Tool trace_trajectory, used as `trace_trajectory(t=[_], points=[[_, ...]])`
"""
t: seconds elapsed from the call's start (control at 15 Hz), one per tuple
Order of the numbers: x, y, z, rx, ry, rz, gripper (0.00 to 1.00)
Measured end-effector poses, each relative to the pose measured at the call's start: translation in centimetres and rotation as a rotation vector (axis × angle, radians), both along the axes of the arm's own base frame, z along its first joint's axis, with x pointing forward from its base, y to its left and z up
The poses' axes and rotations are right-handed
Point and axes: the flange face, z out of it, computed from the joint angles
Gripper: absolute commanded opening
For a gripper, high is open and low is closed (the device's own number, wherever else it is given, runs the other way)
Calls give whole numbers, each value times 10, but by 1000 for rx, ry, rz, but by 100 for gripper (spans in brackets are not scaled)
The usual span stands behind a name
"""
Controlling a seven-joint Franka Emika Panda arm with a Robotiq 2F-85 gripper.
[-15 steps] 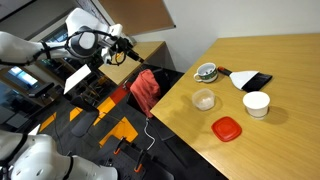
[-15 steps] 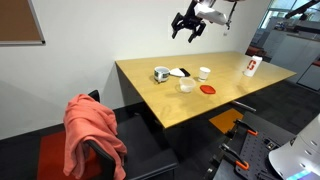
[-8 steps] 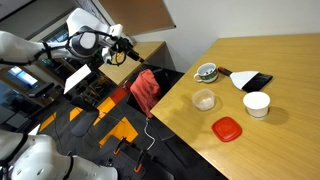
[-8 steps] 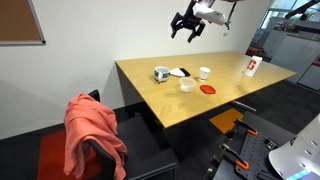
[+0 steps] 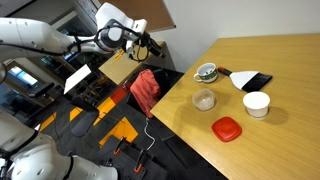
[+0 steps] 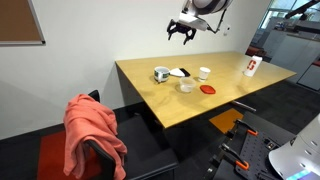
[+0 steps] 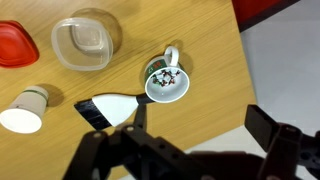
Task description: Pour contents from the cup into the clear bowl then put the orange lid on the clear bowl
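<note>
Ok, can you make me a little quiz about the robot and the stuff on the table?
1. True or false: the hand is holding the cup.
2. What colour is the lid? A red-orange, B blue, C green.
3. Fill in: the lid lies on the ___, beside the bowl, not on it.

Key: 1 false, the hand is open and up in the air; 2 A; 3 table.

The table [image 5: 290, 60] bears the clear bowl [image 5: 204, 99], the cup [image 5: 206, 71] at its 12 o'clock, the orange lid [image 5: 227, 128] (flat) at 5.
</note>
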Motion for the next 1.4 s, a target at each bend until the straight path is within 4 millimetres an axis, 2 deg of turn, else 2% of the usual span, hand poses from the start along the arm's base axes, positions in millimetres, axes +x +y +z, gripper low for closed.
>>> trace_trajectory(t=[0.2, 0.4, 0.6, 0.8, 1.2, 1.4], points=[[31, -24, -30, 7, 19, -45, 100], [52, -42, -65, 24, 48, -86, 100], [63, -65, -101, 20, 80, -127, 100], [65, -84, -130, 14, 112, -161, 100], [68, -84, -130, 15, 112, -163, 100], [68, -87, -139, 35, 118, -170, 100]])
